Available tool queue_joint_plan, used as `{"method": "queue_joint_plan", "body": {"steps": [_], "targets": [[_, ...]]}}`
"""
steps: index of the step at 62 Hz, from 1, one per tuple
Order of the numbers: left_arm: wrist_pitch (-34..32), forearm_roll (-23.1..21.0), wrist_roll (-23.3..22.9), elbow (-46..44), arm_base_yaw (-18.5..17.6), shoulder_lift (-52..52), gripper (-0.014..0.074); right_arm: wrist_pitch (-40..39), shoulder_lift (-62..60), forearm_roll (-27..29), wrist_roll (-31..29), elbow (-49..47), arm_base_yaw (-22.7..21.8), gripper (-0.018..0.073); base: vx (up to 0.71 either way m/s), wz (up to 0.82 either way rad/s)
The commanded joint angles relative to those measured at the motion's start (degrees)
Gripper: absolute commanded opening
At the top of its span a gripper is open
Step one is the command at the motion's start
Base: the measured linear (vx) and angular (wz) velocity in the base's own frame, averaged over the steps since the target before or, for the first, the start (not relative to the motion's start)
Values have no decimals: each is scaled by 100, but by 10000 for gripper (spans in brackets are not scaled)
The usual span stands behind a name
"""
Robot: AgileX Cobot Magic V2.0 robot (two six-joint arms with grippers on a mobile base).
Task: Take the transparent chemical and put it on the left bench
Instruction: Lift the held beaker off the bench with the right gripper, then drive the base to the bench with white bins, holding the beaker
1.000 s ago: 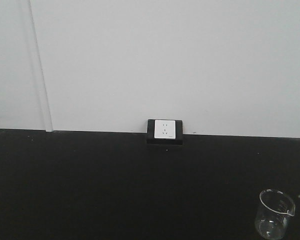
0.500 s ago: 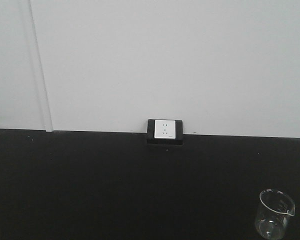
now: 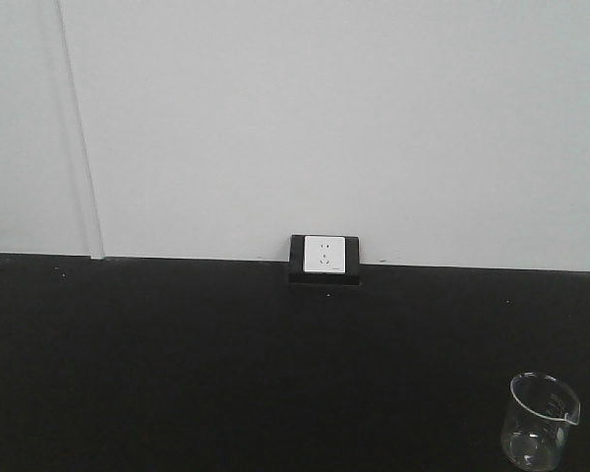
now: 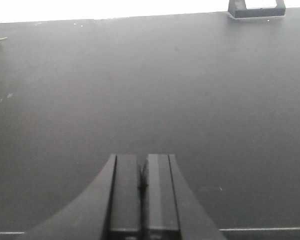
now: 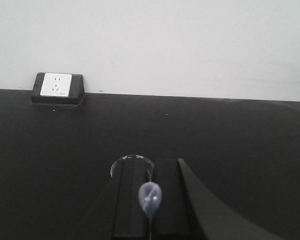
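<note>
This looks like a science lab. A long, flat black surface (image 3: 177, 364) runs up to a plain white wall (image 3: 324, 118). A white power socket (image 3: 324, 255) in a black box sits at the back of the surface, far ahead of the right jaws and off to their left. A small clear glass beaker (image 3: 542, 423) with a pouring lip and faint printed measuring marks stands on the surface, just ahead of the right jaws.

All 3 views face the wall (image 3: 324, 118) (sharing its socket (image 3: 324, 255)).
</note>
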Motion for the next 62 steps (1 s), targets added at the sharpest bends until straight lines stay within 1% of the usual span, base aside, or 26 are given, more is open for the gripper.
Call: {"method": "queue_joint_plan", "body": {"steps": [1, 31, 62], "targets": [[-449, -4, -45, 93, -10, -110, -3, -439, 2, -49, -38, -196, -21, -3, 0, 0], [-449, -4, -45, 93, -10, -110, -3, -439, 2, -49, -38, -196, -21, -3, -3, -5], [-449, -4, -45, 93, -10, -110, -3, -439, 2, -49, -38, -196, -21, -3, -19, -12]]}}
